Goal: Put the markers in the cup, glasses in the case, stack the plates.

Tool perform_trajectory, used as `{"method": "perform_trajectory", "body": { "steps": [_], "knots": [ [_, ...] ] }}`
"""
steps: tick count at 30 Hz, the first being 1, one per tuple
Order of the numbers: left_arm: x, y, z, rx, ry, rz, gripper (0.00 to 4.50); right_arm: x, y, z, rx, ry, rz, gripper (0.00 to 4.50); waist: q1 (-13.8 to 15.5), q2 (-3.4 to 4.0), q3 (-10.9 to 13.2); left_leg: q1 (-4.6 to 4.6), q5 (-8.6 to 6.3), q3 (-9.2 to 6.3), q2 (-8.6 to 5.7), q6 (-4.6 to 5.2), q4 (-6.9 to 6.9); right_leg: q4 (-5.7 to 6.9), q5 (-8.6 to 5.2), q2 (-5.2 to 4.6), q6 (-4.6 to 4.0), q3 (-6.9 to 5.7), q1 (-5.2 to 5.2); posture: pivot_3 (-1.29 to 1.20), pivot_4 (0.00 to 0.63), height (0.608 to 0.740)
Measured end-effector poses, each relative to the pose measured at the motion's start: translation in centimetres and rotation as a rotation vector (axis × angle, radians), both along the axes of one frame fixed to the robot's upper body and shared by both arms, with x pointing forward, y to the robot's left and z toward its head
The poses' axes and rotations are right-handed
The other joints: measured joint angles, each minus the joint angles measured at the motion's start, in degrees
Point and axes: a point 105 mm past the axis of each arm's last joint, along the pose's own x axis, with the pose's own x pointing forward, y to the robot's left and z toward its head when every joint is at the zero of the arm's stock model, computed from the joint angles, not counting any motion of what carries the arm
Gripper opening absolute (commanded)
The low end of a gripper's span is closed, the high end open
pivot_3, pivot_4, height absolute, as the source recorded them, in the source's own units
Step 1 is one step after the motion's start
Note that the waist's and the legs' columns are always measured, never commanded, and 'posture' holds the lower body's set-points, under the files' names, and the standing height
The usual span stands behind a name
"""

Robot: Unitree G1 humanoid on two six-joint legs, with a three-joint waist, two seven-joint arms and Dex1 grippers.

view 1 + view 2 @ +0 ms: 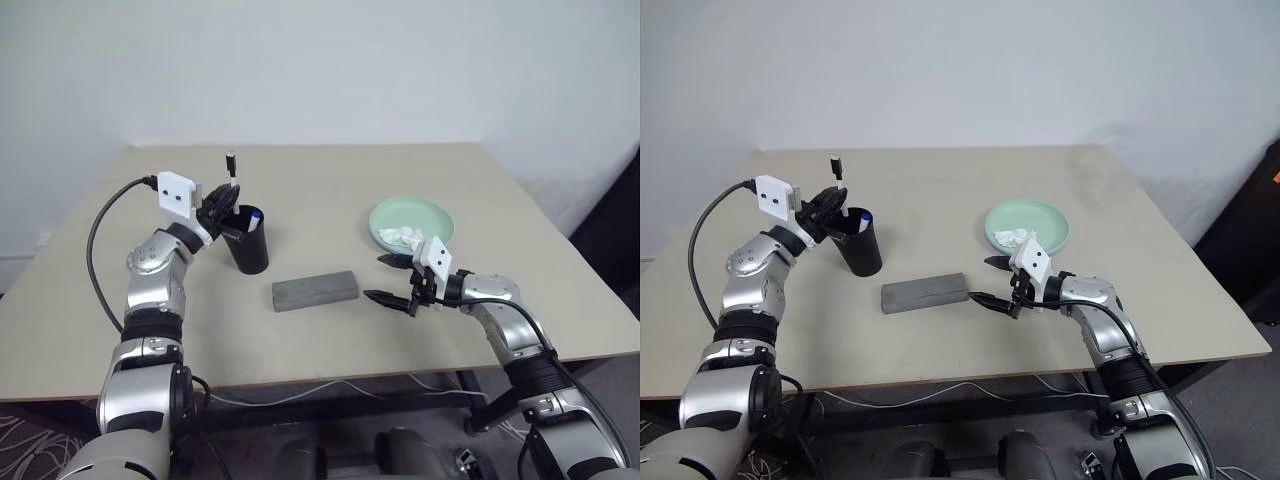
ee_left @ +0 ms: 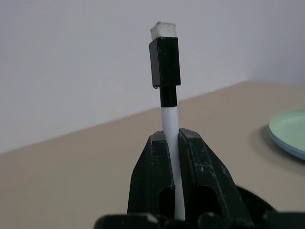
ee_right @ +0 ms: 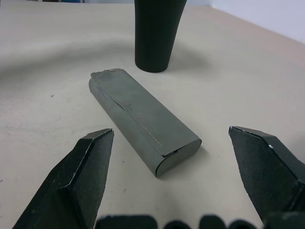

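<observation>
Left gripper (image 1: 226,203): fingers clamped on the black-ended marker (image 2: 167,102), held upright directly over the mouth of the cup (image 1: 246,242).
Blue-ended marker (image 1: 255,215): already standing in the cup, blue end showing above the rim.
Cup: upright on the surface (image 1: 330,330), left of centre.
Case (image 1: 315,290): closed, lying flat near the middle of the surface, just right of the cup.
Right gripper (image 1: 392,281): fingers wide apart, empty, hovering low just beside the case's right end.
Plates: the mint green plate (image 1: 411,222) sits to the right with crumpled white tissue (image 1: 402,236) on it; whether the light blue plate lies beneath cannot be told.
Glasses: cannot be located; whether they are inside the closed case cannot be told.
Progress: one marker placed, the second about to go in. Judged well advanced; glasses and plate stacking unconfirmed.
</observation>
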Motion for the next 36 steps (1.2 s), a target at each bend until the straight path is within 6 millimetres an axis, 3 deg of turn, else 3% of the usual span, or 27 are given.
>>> {"method": "perform_trajectory", "body": {
  "steps": [9,12,20,28,33,36],
  "knots": [
    [-0.8,-0.4,-1.3,-0.004,0.031,-0.012,0.04,0.0,0.1,0.0,0.003,0.002,0.002,4.20,0.0,0.00,0.0,-0.02,0.00,-0.01,0.00,-0.01,0.00,-0.02,0.00,-0.02,0.00,-0.01,-0.01,0.00,0.000,0.720],
    [-0.8,-0.5,-1.1,-0.007,0.029,-0.016,0.82,0.0,0.1,-0.1,0.004,0.004,0.002,4.20,0.0,0.00,0.0,-0.01,-0.01,0.00,0.00,-0.01,0.00,-0.02,0.00,-0.01,0.00,-0.01,-0.01,0.00,0.000,0.720],
    [-0.8,-0.7,-1.2,-0.013,0.030,-0.012,3.53,0.1,0.1,-0.3,0.003,0.012,0.000,4.20,0.0,0.01,0.0,-0.02,-0.01,0.00,0.01,-0.01,-0.04,-0.03,0.00,-0.02,0.00,-0.01,-0.03,0.00,0.000,0.720],
    [-1.1,-1.0,-0.9,-0.044,0.016,-0.022,3.53,0.1,0.2,-0.5,-0.003,0.015,0.002,4.20,0.0,0.01,0.0,-0.02,-0.02,0.00,0.02,-0.03,-0.07,-0.04,0.00,-0.02,0.00,-0.02,-0.05,0.00,0.000,0.720],
    [-1.5,-1.2,1.3,-0.109,-0.037,-0.051,3.53,0.1,0.2,-0.5,-0.002,0.013,0.008,4.20,0.0,0.01,0.0,-0.02,-0.02,0.00,0.02,-0.03,-0.10,-0.06,-0.01,-0.02,0.00,-0.02,-0.06,0.00,0.000,0.720],
    [-3.0,-2.2,2.8,-0.154,-0.049,-0.158,3.53,0.1,0.3,-0.5,-0.001,0.015,0.009,4.20,-0.1,0.01,0.0,-0.02,-0.03,0.02,0.03,-0.05,-0.17,-0.08,-0.01,-0.01,0.00,-0.01,-0.09,0.00,0.000,0.720]
  ]
}}
